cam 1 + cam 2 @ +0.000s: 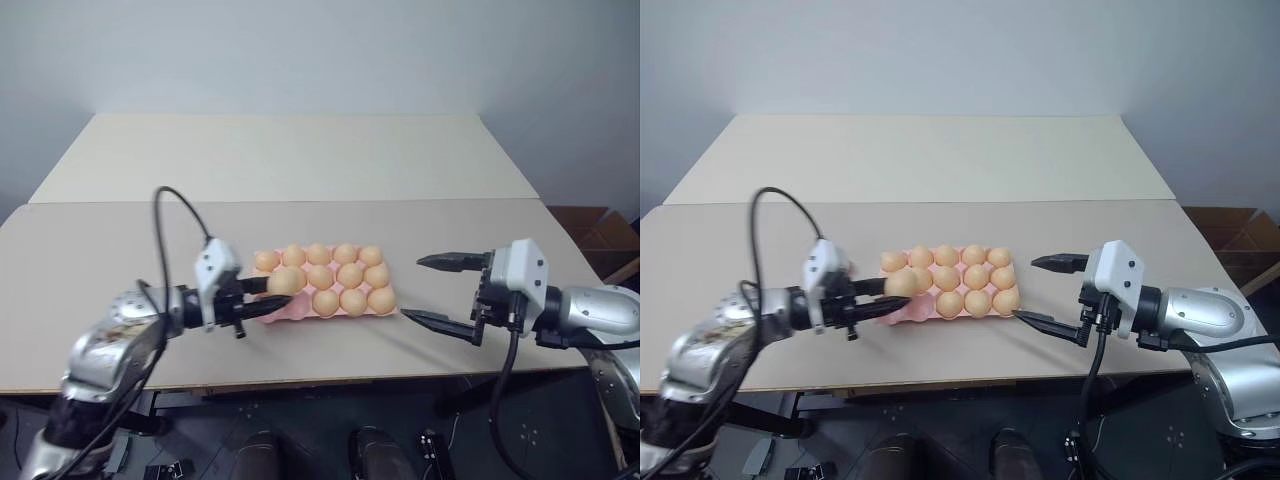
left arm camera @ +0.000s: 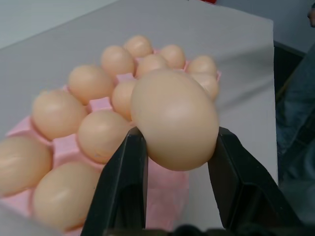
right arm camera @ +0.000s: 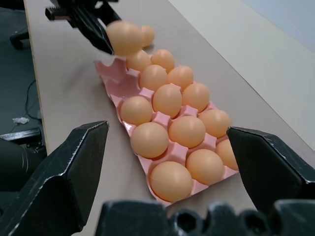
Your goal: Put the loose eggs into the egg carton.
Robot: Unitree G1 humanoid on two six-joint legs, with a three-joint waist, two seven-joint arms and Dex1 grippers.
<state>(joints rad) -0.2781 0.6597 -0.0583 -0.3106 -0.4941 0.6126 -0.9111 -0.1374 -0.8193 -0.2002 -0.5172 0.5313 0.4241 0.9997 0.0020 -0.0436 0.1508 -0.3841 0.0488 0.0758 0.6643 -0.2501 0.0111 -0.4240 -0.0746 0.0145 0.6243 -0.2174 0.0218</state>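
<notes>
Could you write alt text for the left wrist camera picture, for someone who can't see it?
Two black fingers of the left gripper are shut on a tan egg, held above the near end of a pale-pink egg carton. The carton's cups beyond are mostly filled with similar eggs, on a pale table.

The left arm reaches forward and inward over the table, wrist angled slightly down. The left gripper [image 1: 268, 297] has its 2 black fingers [image 2: 123, 191] clamped on 1 egg [image 2: 174, 119], 1 finger on each side of the shell. The right arm comes in from the right, forearm roughly level, pointing inward. The right gripper [image 1: 436, 290] has its 2 fingers [image 3: 64, 177] spread wide apart, 1 above the other, with nothing between them.
</notes>
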